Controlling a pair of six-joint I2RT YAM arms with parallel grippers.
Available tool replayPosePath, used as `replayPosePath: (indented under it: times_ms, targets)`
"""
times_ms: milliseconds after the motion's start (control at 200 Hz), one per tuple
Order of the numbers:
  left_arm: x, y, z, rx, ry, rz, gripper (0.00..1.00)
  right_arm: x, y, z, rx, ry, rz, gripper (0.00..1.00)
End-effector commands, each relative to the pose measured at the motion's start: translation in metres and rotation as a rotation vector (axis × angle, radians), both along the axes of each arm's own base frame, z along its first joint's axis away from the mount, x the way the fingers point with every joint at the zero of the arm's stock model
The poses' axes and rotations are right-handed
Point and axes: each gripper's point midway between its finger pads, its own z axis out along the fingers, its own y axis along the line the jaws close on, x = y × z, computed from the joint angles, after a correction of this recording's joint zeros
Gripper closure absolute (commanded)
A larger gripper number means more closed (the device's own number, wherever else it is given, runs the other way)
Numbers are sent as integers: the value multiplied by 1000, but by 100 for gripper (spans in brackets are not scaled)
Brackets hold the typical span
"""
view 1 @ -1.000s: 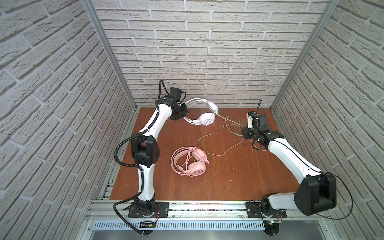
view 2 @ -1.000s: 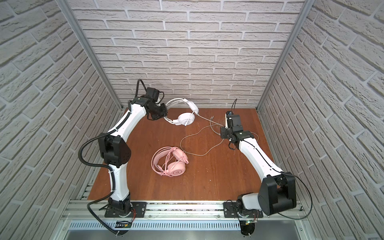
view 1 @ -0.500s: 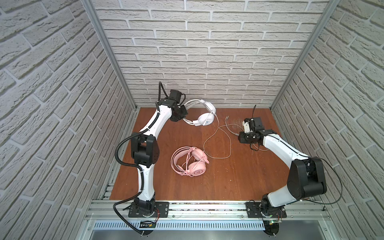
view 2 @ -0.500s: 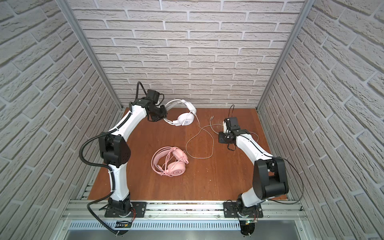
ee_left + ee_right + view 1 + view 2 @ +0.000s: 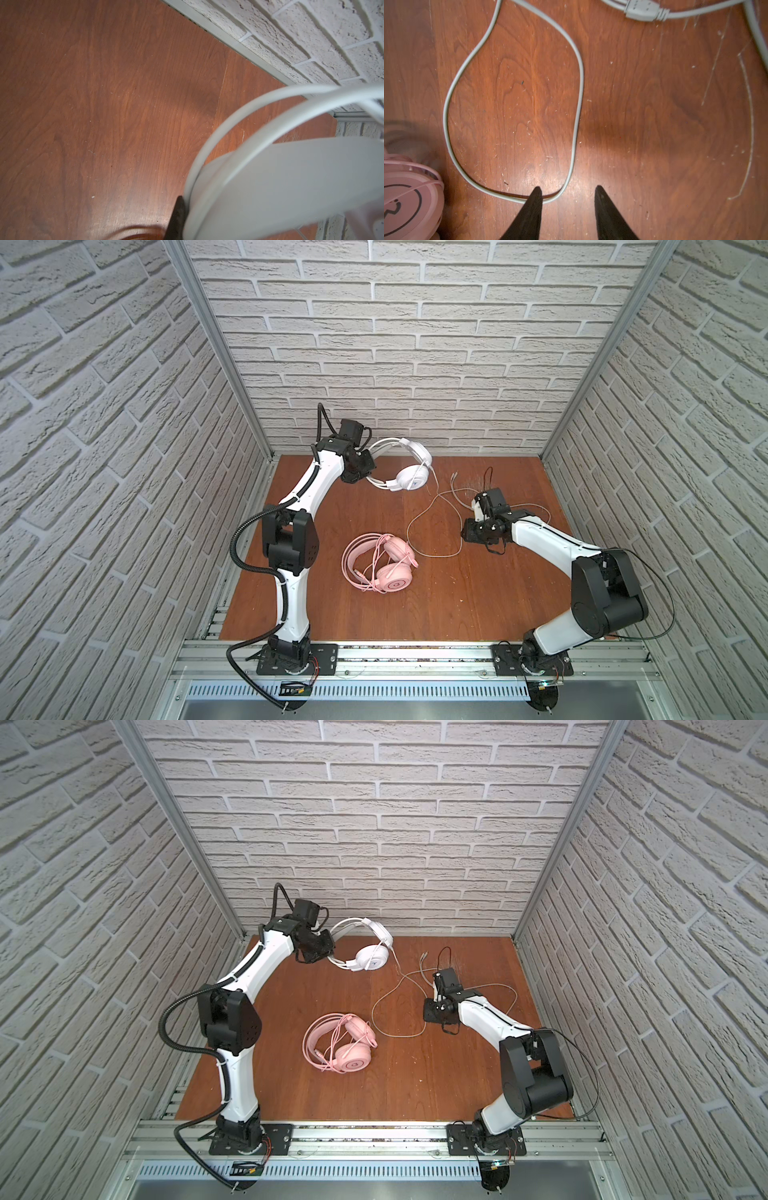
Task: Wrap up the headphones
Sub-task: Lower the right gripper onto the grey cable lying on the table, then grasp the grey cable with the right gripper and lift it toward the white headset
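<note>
With the white headset [image 5: 409, 472] clamped by the left gripper [image 5: 363, 470], its limp, light cord [image 5: 576, 116] is best pinched mid-loop by the parted, empty right gripper [image 5: 568, 194].

Surface: your scratched reddish-brown wooden surface [image 5: 415, 614].
Lying on it: pink padded headphones [image 5: 380, 562], loose grey cord [image 5: 432, 526].

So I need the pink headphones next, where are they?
In both top views the pink headphones lie mid-table, toward the front, between the two arms, just left of the grey cord loop.
</note>
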Motion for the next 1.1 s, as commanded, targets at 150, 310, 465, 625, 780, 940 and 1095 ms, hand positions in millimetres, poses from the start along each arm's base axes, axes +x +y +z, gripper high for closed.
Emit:
replayPosePath:
  times_ms: [150,310,465,625,780,940,1095]
  targets:
    - [6,-5,28,-40,-87,-2,100,-14,5,-5,-94,38,-97,45]
    - [7,-5,26,-40,-85,-1,100,-17,8,-23,-103,98,-116,49]
    - [6,-3,22,-30,-78,0,100,-19,12,-39,-95,151,-113,55]
    - [5,-2,20,-28,-74,-1,100,-24,9,-49,-123,202,-119,64]
    - [4,-2,17,-26,-68,-1,100,-29,1,-52,-185,249,-94,74]
    - [2,-2,14,-32,-63,-2,100,-40,-11,-63,-217,311,-72,87]
    - [1,2,14,-14,-65,4,100,-43,-19,-57,-239,298,-22,94]
